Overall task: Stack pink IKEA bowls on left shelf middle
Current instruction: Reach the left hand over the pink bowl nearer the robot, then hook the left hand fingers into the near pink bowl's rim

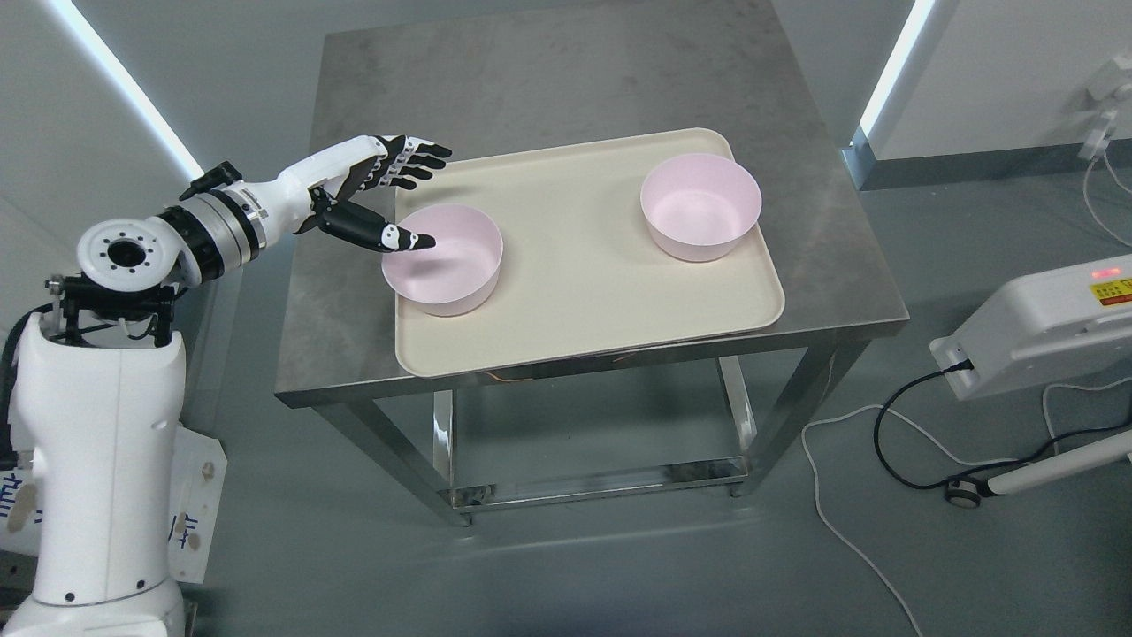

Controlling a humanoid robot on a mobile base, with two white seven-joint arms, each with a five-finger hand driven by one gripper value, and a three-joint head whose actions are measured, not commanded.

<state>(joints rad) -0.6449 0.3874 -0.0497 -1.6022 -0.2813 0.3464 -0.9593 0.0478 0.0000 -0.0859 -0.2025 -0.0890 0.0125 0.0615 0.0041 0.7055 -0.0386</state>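
Two pink bowls stand upright on a cream tray (575,327) on a steel table. The left bowl (451,270) is near the tray's left edge, the right bowl (700,208) near its far right corner. My left hand (423,196) reaches in from the left and hovers at the left bowl's far-left rim. Its fingers (416,159) are spread open above and behind the rim, and the thumb (389,234) points over the bowl's inside. It holds nothing. My right arm does not show.
The steel table (354,354) has bare metal around the tray and a lower frame beneath. A white machine (1044,323) with black and white cables stands on the floor at the right. My white left arm fills the lower left.
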